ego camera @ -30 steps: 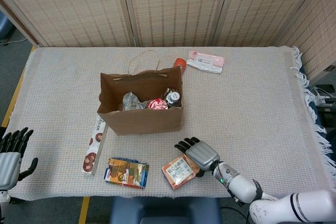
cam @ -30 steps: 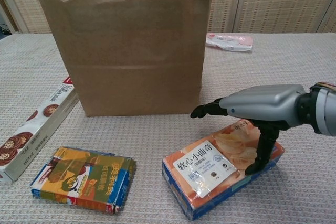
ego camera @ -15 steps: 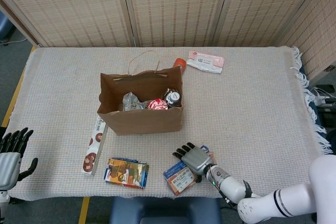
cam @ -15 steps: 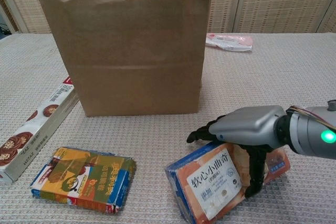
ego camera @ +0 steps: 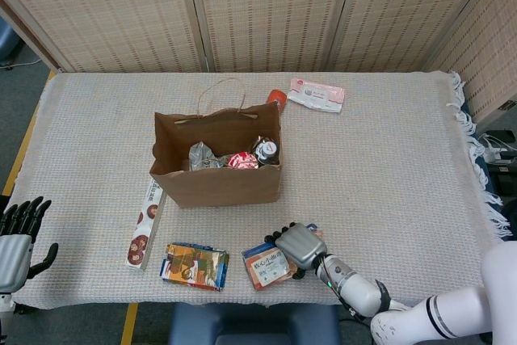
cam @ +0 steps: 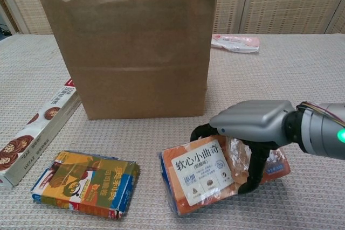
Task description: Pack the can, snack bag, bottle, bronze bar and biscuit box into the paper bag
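Several fingers of our right hand curl over the far edge of the orange snack bag, with the thumb pressing its near side, so we hold the packet in a loose clamp. Half a second ago the packet stood steeply tipped on edge; now it lies flatter and has slid toward nine o'clock under the palm. A second ago the fingers were only spread above it, so the grasp has closed in this short span. We judge it caught but not yet lifted clear of the worktop.

Outward from there, the paper bag stands at eleven o'clock from the hand, well apart, its mouth open; a crumpled silver wrapper, a red-topped item and a dark cap already show inside. At nine o'clock from the snack bag lies a flat yellow and blue packet, and beyond it the long biscuit box rests just beside the paper bag's left wall, both unmoved. Our left hand hangs off the worktop's near-left corner, fingers apart, holding nothing, as before.
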You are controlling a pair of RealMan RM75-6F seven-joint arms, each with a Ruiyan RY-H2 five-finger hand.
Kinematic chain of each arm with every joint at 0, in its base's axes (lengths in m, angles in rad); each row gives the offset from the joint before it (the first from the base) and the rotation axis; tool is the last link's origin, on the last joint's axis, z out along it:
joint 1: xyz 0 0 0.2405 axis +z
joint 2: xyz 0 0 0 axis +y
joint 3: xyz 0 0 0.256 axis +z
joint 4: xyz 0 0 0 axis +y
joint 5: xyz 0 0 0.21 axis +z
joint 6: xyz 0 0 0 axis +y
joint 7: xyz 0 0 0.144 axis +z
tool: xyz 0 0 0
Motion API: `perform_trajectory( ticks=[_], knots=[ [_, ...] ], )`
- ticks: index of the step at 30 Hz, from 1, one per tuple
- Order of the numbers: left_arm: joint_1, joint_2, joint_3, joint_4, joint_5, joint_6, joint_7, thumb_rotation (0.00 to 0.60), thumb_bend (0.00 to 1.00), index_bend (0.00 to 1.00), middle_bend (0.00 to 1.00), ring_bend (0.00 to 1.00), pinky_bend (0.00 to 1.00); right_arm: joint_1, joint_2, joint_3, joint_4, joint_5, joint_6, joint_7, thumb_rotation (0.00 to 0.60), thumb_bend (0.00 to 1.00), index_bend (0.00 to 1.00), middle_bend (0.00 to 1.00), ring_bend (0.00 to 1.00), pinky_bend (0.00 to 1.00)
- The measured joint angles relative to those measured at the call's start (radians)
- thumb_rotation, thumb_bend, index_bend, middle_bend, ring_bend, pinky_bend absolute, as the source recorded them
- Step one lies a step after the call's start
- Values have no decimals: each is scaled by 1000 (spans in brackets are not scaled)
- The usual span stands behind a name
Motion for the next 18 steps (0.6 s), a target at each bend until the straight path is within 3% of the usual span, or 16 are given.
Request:
perform_trajectory(
  ticks=[4,11,18],
  knots=[
    [0,0,0,0,0,0,0,600,394,46,0,0,0,-39,0,2,18,-98,25,64,600,466,742,699,790,981],
    [0,1,1,0,1,0,-2,600,395,46,0,0,0,-72,40,29,-12,-149,56,132,600,466,740,700,790,983],
    [0,0,1,1,2,1,-1,600,395,46,0,0,0,-118,139,115,-107,-269,138,291,600,467,734,700,785,977]
  ],
)
